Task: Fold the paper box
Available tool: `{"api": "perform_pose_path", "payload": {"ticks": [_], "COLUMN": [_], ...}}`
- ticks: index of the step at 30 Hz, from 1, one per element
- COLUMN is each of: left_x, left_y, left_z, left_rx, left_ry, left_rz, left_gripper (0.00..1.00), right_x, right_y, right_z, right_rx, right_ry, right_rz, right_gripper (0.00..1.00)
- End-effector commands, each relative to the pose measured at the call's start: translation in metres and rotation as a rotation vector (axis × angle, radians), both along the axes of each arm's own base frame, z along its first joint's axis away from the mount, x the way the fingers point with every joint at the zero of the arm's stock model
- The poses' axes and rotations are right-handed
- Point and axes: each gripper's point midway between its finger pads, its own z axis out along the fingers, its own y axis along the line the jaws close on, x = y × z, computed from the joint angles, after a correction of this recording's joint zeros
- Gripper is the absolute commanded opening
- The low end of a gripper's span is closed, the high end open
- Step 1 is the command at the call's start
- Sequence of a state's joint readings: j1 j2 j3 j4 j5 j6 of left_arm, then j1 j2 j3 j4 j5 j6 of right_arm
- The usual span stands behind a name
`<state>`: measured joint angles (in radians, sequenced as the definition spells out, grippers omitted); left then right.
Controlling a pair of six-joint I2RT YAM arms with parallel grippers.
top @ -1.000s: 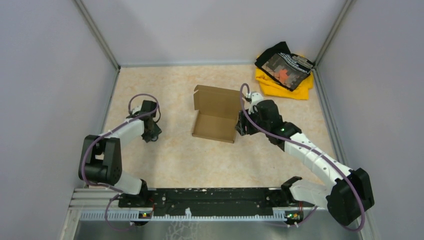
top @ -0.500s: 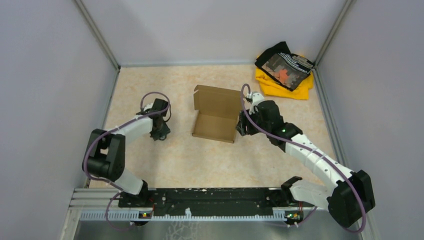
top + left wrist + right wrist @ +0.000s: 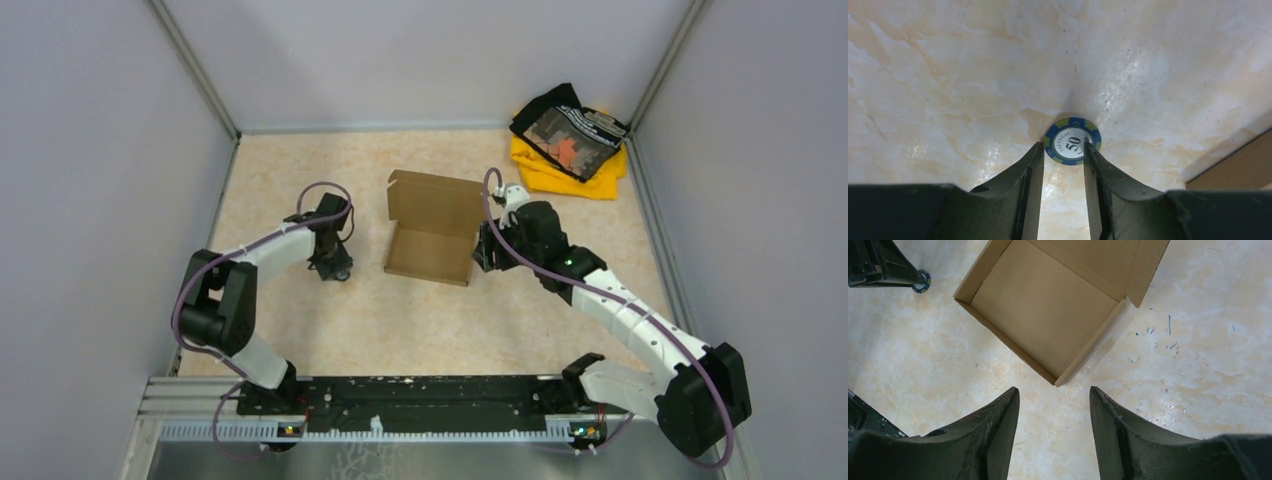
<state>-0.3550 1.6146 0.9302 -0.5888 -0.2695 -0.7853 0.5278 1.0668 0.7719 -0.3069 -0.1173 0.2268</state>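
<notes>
Surface: pale marbled table (image 3: 420,330) enclosed by plain grey walls (image 3: 420,60), with a black rail (image 3: 420,395) along the near edge where both arm bases sit.
Paper box: the paper box (image 3: 430,250) lies at the middle of the table with its shallow tray open upward. Its lid panel is raised along the far side, and a small side flap sticks out at the far left corner.
Left gripper: the left gripper (image 3: 336,270) points down at the table just left of the box, apart from it.
Left jaws: a narrow gap, with bare table showing between the fingers (image 3: 1034,160). A blue and green poker chip (image 3: 1072,141) marked 50 sits right at their tips; I cannot tell whether it is pinched.
Right gripper: the right gripper (image 3: 484,255) hangs just right of the box, by the tray's near right corner.
Right jaws: spread wide with nothing between them, not touching the cardboard.
Far right corner: a yellow and black cloth pile (image 3: 568,140), well apart from the box.
</notes>
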Motion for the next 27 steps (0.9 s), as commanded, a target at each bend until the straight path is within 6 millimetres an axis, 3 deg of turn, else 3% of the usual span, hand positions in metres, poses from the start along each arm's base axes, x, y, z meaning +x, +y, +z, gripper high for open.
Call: {"api": "perform_pose_path", "payload": {"ticks": [1, 13, 21, 24, 27], "left_x": [-0.021, -0.019, -0.005, 0.001, 0.001], "left_y": [-0.005, -0.007, -0.005, -0.010, -0.017], "left_z": [-0.004, 0.005, 0.047, 0.062, 0.072], "left_rx": [-0.014, -0.008, -0.015, -0.037, -0.054], "left_ry": [0.094, 0.082, -0.062, -0.112, -0.171], "left_rz": [-0.019, -0.049, -0.075, -0.118, -0.179], "left_gripper": [0.40, 0.45, 0.55, 0.64, 0.86], "right_x": [0.002, 0.002, 0.004, 0.004, 0.004], "right_y": [-0.001, 0.000, 0.002, 0.003, 0.002], "right_z": [0.014, 0.014, 0.017, 0.018, 0.019], "right_rx": [0.011, 0.011, 0.018, 0.021, 0.016], "right_ry": [-0.058, -0.056, -0.061, -0.060, -0.061], "right_rz": [0.002, 0.005, 0.008, 0.012, 0.010], "right_gripper": [0.54, 0.54, 0.54, 0.54, 0.54]}}
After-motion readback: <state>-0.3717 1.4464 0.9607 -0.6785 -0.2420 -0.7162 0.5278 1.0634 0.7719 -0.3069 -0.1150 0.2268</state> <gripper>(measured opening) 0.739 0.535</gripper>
